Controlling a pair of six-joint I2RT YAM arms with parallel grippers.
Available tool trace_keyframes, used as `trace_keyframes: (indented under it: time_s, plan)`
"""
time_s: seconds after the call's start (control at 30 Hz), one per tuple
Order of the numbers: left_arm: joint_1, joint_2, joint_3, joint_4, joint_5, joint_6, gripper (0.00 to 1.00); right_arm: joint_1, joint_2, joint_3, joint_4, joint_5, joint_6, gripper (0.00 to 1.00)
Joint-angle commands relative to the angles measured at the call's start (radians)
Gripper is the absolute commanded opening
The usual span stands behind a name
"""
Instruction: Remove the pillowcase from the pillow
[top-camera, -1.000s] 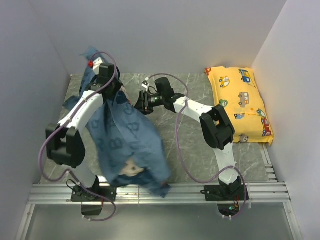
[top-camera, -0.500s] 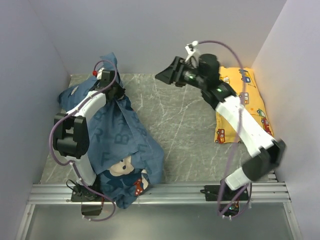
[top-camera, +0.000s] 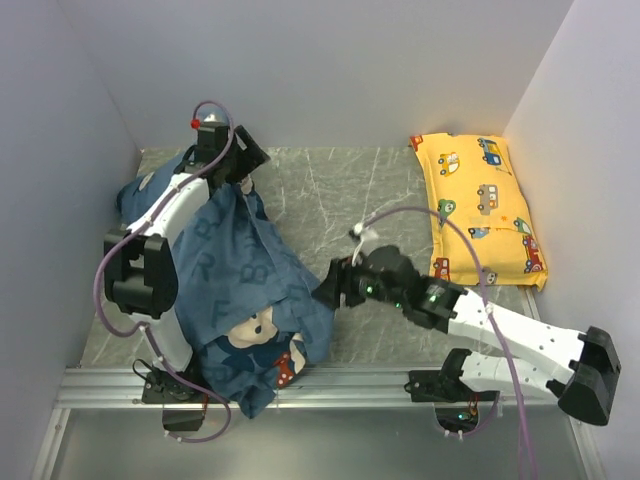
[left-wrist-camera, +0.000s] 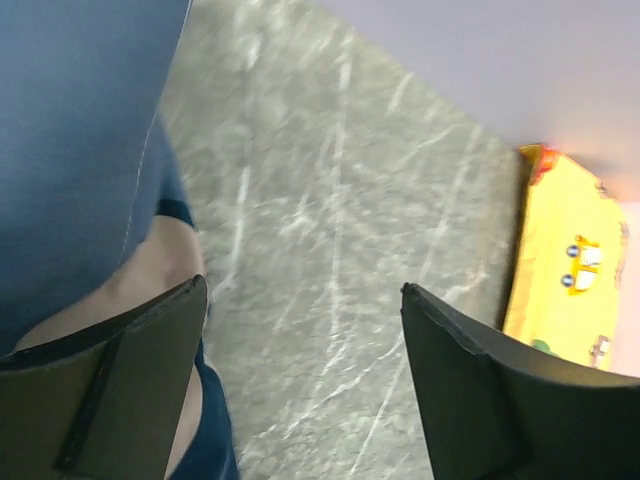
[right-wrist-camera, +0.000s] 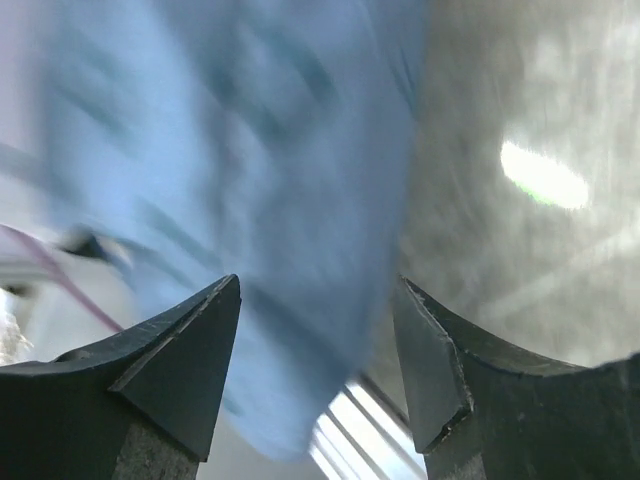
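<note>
The dark blue pillowcase (top-camera: 240, 270) with a cream bear face lies heaped beneath my left arm, from the back left corner to the front rail. My left gripper (top-camera: 250, 160) stands open at the back, above the heap's top edge, with nothing between its jaws (left-wrist-camera: 303, 287); blue fabric (left-wrist-camera: 70, 130) hangs at its left. Low beside the heap's right edge, my right gripper (top-camera: 328, 290) is open and points at it. Its wrist view shows blurred blue cloth (right-wrist-camera: 250, 150) ahead of the empty jaws (right-wrist-camera: 318, 282). The pillow is in view at the right.
A yellow vehicle-print pillow (top-camera: 482, 210) lies along the right wall, also showing in the left wrist view (left-wrist-camera: 565, 270). Grey marble tabletop (top-camera: 340, 200) stretches between the arms. White walls close three sides, and a metal rail (top-camera: 400, 385) runs along the front edge.
My left gripper has opened and let go of the pillowcase, which already lay heaped beneath the arm. The right arm swung from the back right down to the heap's right edge.
</note>
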Motion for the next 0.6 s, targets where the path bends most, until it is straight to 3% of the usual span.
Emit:
trace_keyframes:
  time_s: [0.0, 0.13, 0.27, 0.33, 0.37, 0.47, 0.57]
  plan:
    - [0.004, -0.124, 0.099, -0.005, 0.048, 0.078, 0.85, 0.135, -0.018, -0.028, 0.118, 0.155, 0.051, 0.7]
    - [0.004, -0.178, 0.118, -0.042, 0.06, 0.112, 0.86, 0.223, 0.016, -0.071, 0.174, 0.235, 0.084, 0.72]
    - [-0.003, -0.241, 0.113, -0.074, 0.112, 0.137, 0.87, 0.229, 0.041, -0.104, 0.23, 0.266, 0.114, 0.71]
    - [-0.017, -0.284, 0.059, -0.065, 0.101, 0.134, 0.87, 0.219, 0.093, -0.039, 0.178, 0.298, 0.08, 0.6]
    - [-0.032, -0.336, 0.032, -0.059, 0.095, 0.132, 0.87, 0.179, 0.11, -0.018, 0.163, 0.3, 0.066, 0.39]
    - [-0.054, -0.44, -0.077, -0.053, 0.063, 0.121, 0.86, 0.012, 0.154, 0.041, 0.118, 0.196, 0.032, 0.12]
    - [-0.091, -0.55, -0.202, -0.038, 0.016, 0.115, 0.86, -0.116, 0.177, 0.07, 0.105, 0.171, -0.009, 0.08]
